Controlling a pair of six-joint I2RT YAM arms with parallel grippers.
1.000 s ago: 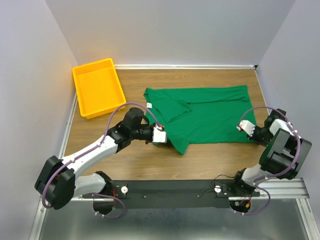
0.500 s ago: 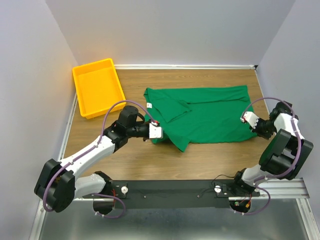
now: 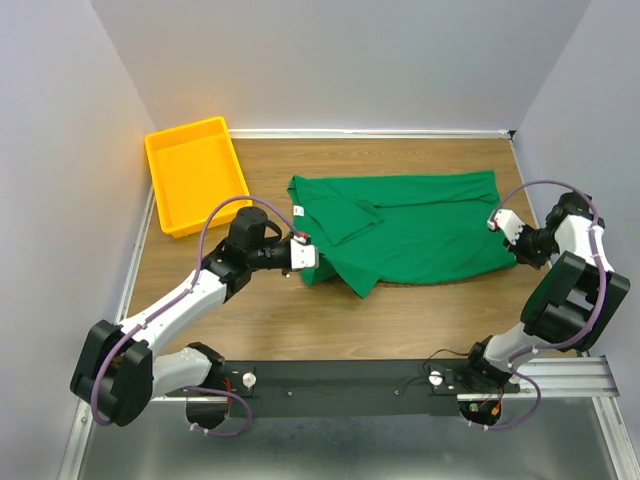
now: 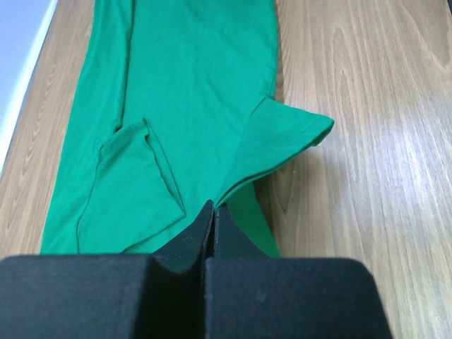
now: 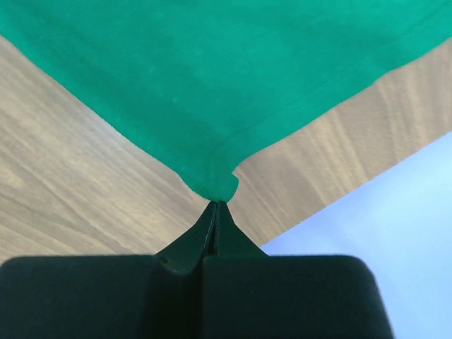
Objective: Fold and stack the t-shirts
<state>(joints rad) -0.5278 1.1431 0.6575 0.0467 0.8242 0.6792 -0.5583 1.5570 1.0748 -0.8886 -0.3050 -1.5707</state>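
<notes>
Wooden table (image 3: 420, 320) with a green t-shirt (image 3: 420, 225) pinched at both ends.
The t-shirt lay spread across the middle and right, one sleeve folded inward; a yellow tray (image 3: 195, 175) sat far left. The left gripper (image 3: 303, 255) was clamped on its near-left edge, the right gripper (image 3: 497, 224) on its near-right corner.

The t-shirt (image 3: 420, 225) lies spread on the bench (image 3: 420, 320), its length running left to right, towards the far right side. One sleeve (image 3: 345, 222) is turned in on top of the body near the left end. The tray (image 3: 176, 222) sits at the far left corner of the bench, left of the t-shirt and apart from it. The left fingers (image 4: 212, 210) pinch the shirt's near left edge; the right fingers (image 5: 217, 206) pinch its near right corner
</notes>
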